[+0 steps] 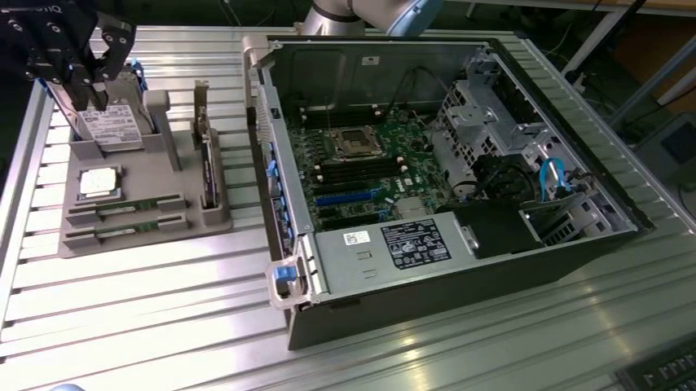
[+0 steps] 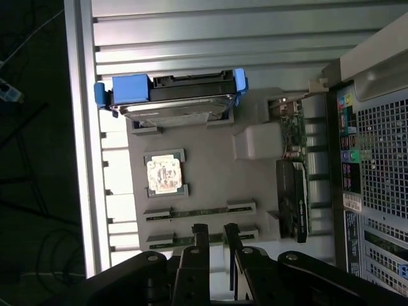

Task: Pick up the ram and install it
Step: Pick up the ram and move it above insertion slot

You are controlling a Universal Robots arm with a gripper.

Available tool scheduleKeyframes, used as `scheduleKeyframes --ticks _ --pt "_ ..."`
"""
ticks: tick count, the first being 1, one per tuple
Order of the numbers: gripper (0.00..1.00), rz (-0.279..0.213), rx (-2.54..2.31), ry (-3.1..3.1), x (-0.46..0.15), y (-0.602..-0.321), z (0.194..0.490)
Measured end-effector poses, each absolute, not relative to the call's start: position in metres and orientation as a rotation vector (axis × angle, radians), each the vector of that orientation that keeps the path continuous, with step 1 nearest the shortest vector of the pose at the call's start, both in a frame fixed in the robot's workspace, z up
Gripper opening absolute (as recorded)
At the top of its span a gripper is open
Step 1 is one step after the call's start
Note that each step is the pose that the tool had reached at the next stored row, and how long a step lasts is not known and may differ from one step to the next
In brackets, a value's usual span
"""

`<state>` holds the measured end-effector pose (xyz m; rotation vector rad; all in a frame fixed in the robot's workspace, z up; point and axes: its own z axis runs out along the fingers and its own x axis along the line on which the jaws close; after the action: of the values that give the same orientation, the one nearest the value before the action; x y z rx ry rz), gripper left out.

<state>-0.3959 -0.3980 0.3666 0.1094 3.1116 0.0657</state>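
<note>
Ram (image 1: pixel 123 210) (image 2: pixel 197 212) sits in the grey holder (image 1: pixel 179 191) (image 2: pixel 210 172): two green sticks lying side by side in their slots, neither lifted. Holder is on the bench (image 1: pixel 163 309), beside the open computer case (image 1: pixel 457 293). Processor chip (image 1: pixel 98 181) (image 2: pixel 164 174) is just past the sticks, hard drive (image 1: pixel 109 126) (image 2: pixel 172 105) beyond that at the holder's far end.

My claw (image 1: pixel 90 104) (image 2: pixel 215 229) hangs above the holder, over the hard drive end in the exterior view. Fingers are slightly spread with an empty gap, pinching nothing. In the wrist view the tips line up with the nearer stick, though the claw is clearly well above it.

Step, as I judge it: approach for the pick, no grasp yet, nothing installed on the motherboard (image 1: pixel 370 163). The pick calls for coming down straight with the fingers either side of the stick's thin edge — the second stick lies near, so little room to stray.
</note>
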Motion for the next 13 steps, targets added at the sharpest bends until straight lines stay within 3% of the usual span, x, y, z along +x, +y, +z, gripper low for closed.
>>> scheduleKeyframes --ticks 8,13 --pt "0.24 0.066 0.109 3.111 -0.396 -0.398 0.342" --pt "0.24 0.065 0.109 3.111 -0.396 -0.398 0.341"
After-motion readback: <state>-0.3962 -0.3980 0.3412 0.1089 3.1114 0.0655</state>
